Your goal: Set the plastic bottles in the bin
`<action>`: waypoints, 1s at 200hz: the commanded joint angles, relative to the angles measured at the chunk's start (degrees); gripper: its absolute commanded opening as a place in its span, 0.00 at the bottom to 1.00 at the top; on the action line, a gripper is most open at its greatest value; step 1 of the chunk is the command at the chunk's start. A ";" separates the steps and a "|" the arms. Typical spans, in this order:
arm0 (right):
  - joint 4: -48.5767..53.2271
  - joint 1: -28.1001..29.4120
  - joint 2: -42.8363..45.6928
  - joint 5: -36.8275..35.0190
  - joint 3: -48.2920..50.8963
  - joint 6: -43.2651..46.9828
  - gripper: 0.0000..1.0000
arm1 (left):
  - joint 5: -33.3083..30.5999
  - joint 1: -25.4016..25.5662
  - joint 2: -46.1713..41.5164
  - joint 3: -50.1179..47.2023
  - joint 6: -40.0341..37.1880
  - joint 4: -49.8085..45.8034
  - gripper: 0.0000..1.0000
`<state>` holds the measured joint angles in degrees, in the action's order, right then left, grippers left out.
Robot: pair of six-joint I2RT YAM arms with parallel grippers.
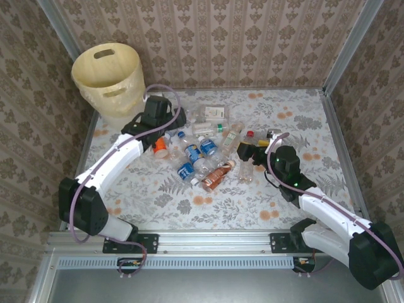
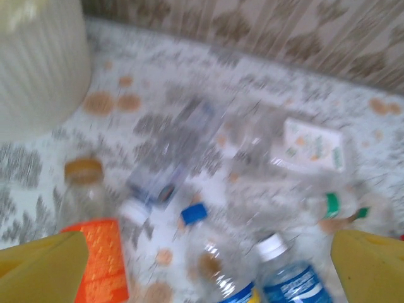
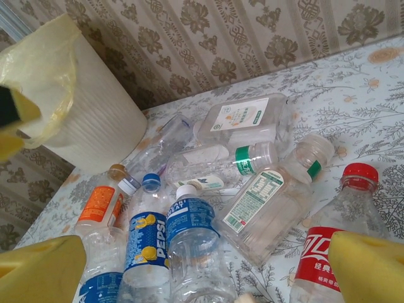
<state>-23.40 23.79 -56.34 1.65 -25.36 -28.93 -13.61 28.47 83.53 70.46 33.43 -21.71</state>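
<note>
The plastic bottles [image 1: 205, 148] lay in a heap in the middle of the table [image 1: 303, 183]. The bin [image 1: 117, 95] stood by the far left corner, at about ten o'clock from the heap. No bottle was picked up yet, and I could not see inside the bin.

To do this step well, I think each arm should pick one bottle at the edge of the heap that lies free. The left gripper [image 2: 205, 271] hung at the heap's nine o'clock side, close to the orange-label bottle [image 2: 98, 259]. That looked like a good first pick. It should grab the middle of the body, because round bottles may roll or slip out.

The left arm reached far forward with its wrist bent down, its jaws wide apart and holding nothing. The right gripper [image 3: 205, 271] leaned in low from three o'clock, near the red cola bottle [image 3: 334, 240], with its jaws wide apart too.
</note>
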 commanded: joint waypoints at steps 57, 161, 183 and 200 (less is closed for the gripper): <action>-0.60 0.25 0.70 -1.99 0.97 -0.72 1.00 | 0.93 -6.69 5.19 -8.85 5.42 -0.22 1.00; 0.63 0.22 2.18 -4.29 1.99 -0.91 1.00 | 9.28 -12.35 15.81 -7.25 -1.57 1.09 0.90; 0.80 0.25 2.19 -4.54 1.98 -0.87 1.00 | 9.93 -13.06 17.25 -6.54 -2.82 1.25 0.88; 0.85 0.20 2.17 -4.57 2.07 -0.95 1.00 | 10.67 -13.69 18.13 -6.44 -3.34 2.01 0.87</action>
<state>-23.33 23.79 -55.13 -1.37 -23.97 -28.95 -5.02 15.66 99.74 62.41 32.73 -20.78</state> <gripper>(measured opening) 0.999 0.878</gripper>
